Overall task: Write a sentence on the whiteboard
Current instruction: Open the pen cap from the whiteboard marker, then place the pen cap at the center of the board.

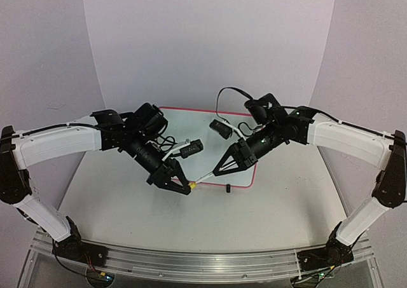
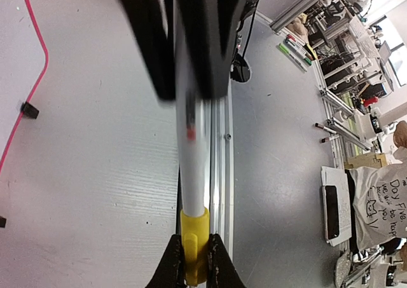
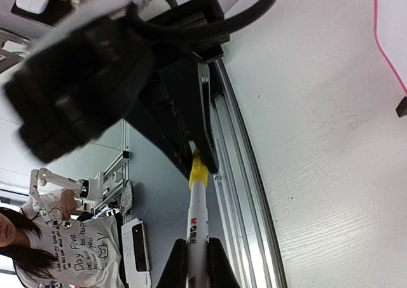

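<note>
A white marker (image 1: 206,177) with a yellow cap (image 1: 192,185) hangs level above the table, held between both arms. My left gripper (image 2: 195,243) is shut on the yellow cap (image 2: 194,227). My right gripper (image 3: 196,246) is shut on the white barrel (image 3: 198,215). The two grippers face each other just in front of the whiteboard (image 1: 197,126), which lies flat with its red-pink frame (image 2: 39,78) showing. Both arms cover much of the board. No sentence is in view on it.
A black clip foot (image 1: 227,187) sits at the whiteboard's near edge. An aluminium rail (image 1: 191,259) runs along the table's near edge by the arm bases. Grey walls close in the back and both sides. Black cables (image 1: 222,97) loop above the right wrist.
</note>
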Available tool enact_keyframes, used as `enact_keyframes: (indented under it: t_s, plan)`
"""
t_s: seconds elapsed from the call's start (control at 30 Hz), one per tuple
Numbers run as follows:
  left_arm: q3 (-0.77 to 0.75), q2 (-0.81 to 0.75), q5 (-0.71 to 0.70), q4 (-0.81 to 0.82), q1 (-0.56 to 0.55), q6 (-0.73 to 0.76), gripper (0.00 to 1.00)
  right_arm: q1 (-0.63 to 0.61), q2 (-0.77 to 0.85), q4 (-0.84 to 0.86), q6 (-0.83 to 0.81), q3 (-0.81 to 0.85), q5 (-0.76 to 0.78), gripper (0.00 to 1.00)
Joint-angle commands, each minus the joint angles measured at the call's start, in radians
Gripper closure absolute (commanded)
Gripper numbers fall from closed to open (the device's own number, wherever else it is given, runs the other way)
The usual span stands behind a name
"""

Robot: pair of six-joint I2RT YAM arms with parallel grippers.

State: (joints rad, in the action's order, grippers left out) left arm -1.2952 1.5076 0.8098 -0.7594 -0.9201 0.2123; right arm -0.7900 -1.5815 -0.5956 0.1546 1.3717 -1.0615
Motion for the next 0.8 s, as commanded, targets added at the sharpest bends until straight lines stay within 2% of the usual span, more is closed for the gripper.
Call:
enact_keyframes:
  t_s: [0.0, 0.13, 0.23, 0.37, 0.43, 0.53, 0.63, 0.77]
  plan:
    - [0.046, -0.053, -0.014, -0.093, 0.001, 0.005, 1.0, 0.099, 0.098, -0.142, -0.119, 0.02, 0.001, 1.0]
    - [0.06, -0.058, -0.039, -0.104, 0.003, 0.001, 1.0, 0.113, 0.135, -0.305, -0.219, 0.062, 0.08, 1.0]
    - [0.091, -0.079, -0.076, -0.063, 0.013, -0.032, 1.0, 0.12, 0.171, -0.335, -0.223, 0.073, 0.12, 1.0]
    - [0.209, -0.168, -0.288, 0.149, 0.037, -0.212, 1.0, 0.122, 0.217, -0.286, -0.174, 0.053, 0.175, 1.0]
    - [0.29, -0.216, -0.44, 0.254, 0.046, -0.337, 1.0, 0.121, 0.242, -0.187, -0.065, 0.009, 0.232, 1.0]
    - [0.415, -0.293, -0.664, 0.384, 0.064, -0.531, 1.0, 0.121, 0.326, 0.063, 0.076, -0.128, 0.331, 1.0]
    - [0.526, -0.328, -0.733, 0.455, 0.084, -0.66, 1.0, 0.121, 0.421, 0.261, 0.169, -0.233, 0.471, 1.0]
    - [0.581, -0.28, -0.745, 0.484, 0.109, -0.72, 0.99, 0.121, 0.514, 0.395, 0.206, -0.337, 0.606, 1.0]
